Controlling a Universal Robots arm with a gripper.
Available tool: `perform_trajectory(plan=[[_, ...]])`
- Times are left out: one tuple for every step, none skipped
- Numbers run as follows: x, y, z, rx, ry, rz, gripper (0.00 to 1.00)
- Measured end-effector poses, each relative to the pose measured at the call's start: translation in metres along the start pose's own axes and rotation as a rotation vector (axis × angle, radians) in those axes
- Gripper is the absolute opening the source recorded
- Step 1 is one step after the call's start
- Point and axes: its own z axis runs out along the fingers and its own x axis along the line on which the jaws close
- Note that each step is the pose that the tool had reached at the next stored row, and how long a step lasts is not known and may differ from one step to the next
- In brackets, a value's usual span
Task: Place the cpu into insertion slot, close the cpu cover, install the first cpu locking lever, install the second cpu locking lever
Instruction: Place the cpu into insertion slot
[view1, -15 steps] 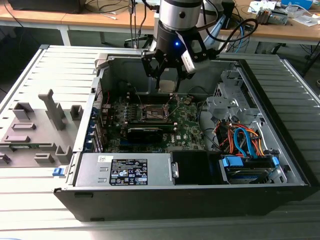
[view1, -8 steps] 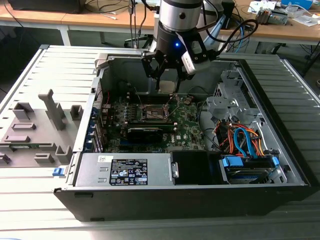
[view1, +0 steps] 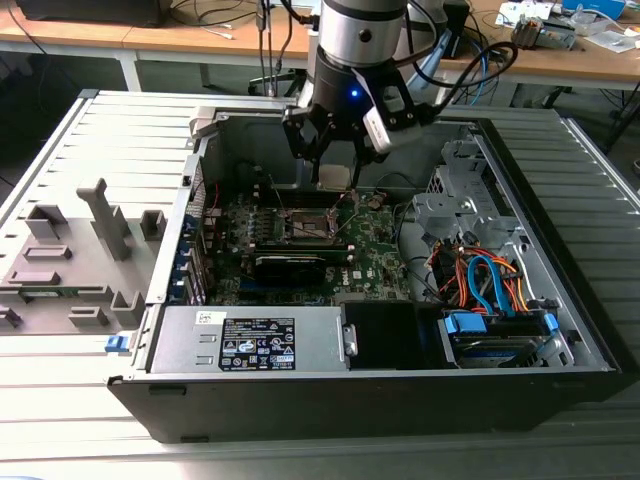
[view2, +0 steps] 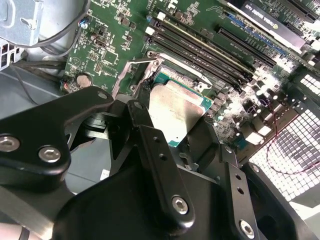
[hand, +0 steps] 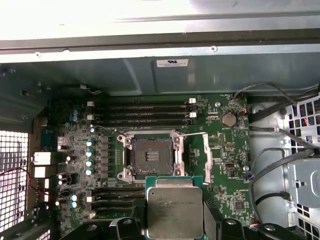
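Observation:
My gripper (view1: 335, 165) hangs inside the open computer case, shut on the cpu (view1: 335, 178), a flat square chip with a silvery face. In both wrist views the cpu (hand: 175, 207) (view2: 177, 107) sits between the black fingers (view2: 142, 117), held by two opposite edges. The insertion slot (hand: 150, 155) lies open on the green motherboard, its dark centre bare. The held chip hovers above the board just beside it. The cpu cover (hand: 206, 156) stands swung open at the slot's side. In the exterior view the insertion slot (view1: 305, 225) is just below and in front of the gripper.
Memory slots (hand: 140, 114) run along the board beside the socket. A long black card (view1: 290, 265), a power supply (view1: 250, 345) and a bundle of coloured cables (view1: 480, 280) fill the case. A grey plastic fixture (view1: 70, 260) lies at the exterior view's left.

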Motion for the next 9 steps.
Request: perform_trajectory(plan=[[0.0,-0.0003,0.0,0.0,0.0,0.0,0.55],[0.0,-0.0007,0.0001,0.0,0.0,0.0,0.55],[0.0,-0.0011,0.0002,0.0,0.0,0.0,0.55],[0.0,-0.0015,0.0002,0.0,0.0,0.0,0.55],[0.0,-0.0019,0.0003,0.0,0.0,0.0,0.55],[-0.0001,-0.0023,0.0004,0.0,0.0,0.0,0.55],[-0.0001,-0.0026,0.0004,0.0,0.0,0.0,0.55],[-0.0001,-0.003,0.0005,0.0,0.0,0.0,0.55],[-0.0001,-0.0033,0.0005,0.0001,0.0,0.0,0.55]])
